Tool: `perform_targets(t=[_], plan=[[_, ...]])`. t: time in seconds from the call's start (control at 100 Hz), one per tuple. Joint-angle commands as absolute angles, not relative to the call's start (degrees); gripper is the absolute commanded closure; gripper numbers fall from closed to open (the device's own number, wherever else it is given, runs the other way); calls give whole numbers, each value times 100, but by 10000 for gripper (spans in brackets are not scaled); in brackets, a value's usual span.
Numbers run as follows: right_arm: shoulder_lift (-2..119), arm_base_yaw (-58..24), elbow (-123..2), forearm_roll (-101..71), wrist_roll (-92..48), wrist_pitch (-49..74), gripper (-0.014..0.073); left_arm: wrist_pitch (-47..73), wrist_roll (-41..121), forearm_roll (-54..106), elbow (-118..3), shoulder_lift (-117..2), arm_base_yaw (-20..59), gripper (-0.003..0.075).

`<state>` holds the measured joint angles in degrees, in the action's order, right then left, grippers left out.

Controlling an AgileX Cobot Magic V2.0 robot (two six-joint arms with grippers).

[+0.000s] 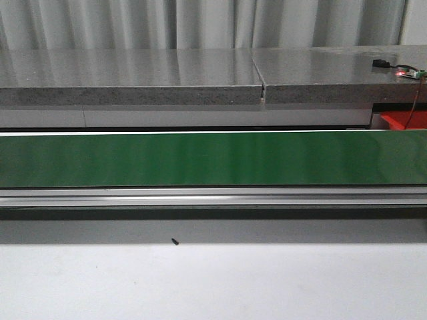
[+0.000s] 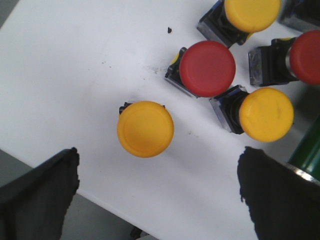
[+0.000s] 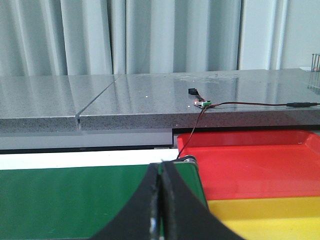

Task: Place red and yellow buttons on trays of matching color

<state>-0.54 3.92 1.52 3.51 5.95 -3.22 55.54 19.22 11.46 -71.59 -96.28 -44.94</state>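
Note:
In the left wrist view, three yellow buttons and two red buttons stand on the white table. My left gripper hovers open above them with nothing between its fingers; the nearest yellow button lies just ahead of the gap. In the right wrist view, my right gripper is shut and empty over the green belt. The red tray and the yellow tray sit side by side just beyond the belt's end. Neither gripper shows in the front view.
The green conveyor belt runs across the front view, behind a strip of white table. A grey stone counter lies behind it, carrying a small circuit board with a wire. A corner of the red tray shows at right.

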Motion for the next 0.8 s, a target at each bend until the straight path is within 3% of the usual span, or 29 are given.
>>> perform_targets(t=[0.0, 0.67, 0.79], plan=[[-179, 412, 76, 386, 563, -800, 655, 5383, 1991, 1259, -7297, -9553, -4514, 99], [-179, 412, 76, 386, 563, -800, 655, 4713, 2053, 1394, -7297, -10407, -4555, 101], [-179, 412, 76, 386, 563, -800, 655, 4587, 2105, 1394, -7297, -10421, -4555, 190]])
